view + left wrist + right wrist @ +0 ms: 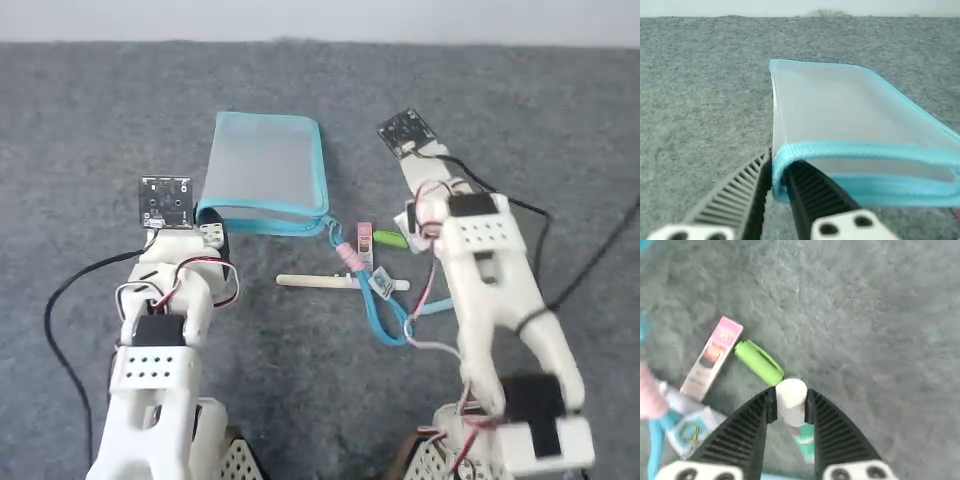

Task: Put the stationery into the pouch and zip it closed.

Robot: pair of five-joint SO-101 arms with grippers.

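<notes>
While left gripper [778, 172] pinches pouch [840, 105], right gripper [790, 401], marker [791, 390]

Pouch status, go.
Left pincer shut on pouch rim, mouth open. Right pincer shut on white tube. Pink box, wooden stick outside pouch; blue strap crosses stick.

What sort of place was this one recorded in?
Probably a robot test bench: grey felt-like mat, plain pale wall behind, two white arms, the left gripper pinching a translucent teal-edged pouch.
</notes>
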